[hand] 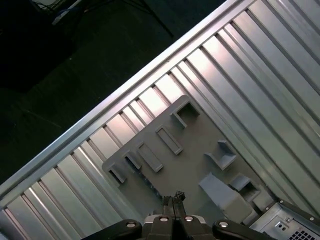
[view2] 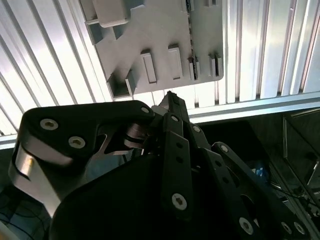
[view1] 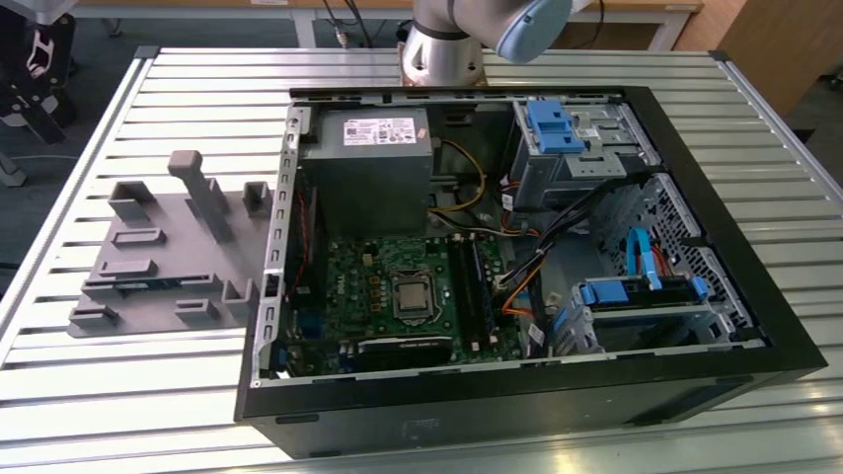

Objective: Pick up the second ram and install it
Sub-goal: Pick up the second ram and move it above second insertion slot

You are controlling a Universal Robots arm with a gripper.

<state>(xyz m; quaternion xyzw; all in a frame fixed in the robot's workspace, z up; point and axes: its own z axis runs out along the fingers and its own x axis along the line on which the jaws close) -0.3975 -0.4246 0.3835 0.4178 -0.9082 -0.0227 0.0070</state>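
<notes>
In the first wrist view I cannot tell where the ram stick lies. The gripper (hand: pixel 173 197), fingers pressed together with nothing visible between them, hangs over the grey tray (hand: pixel 200 155). Judging by this, pickup and installing both remain.

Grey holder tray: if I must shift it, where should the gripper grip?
Likely the tall upright block on the tray, from straight above: it stands proud of the flat base, with bare sides to clamp. The gripper, shut above the tray, must open first.
</notes>
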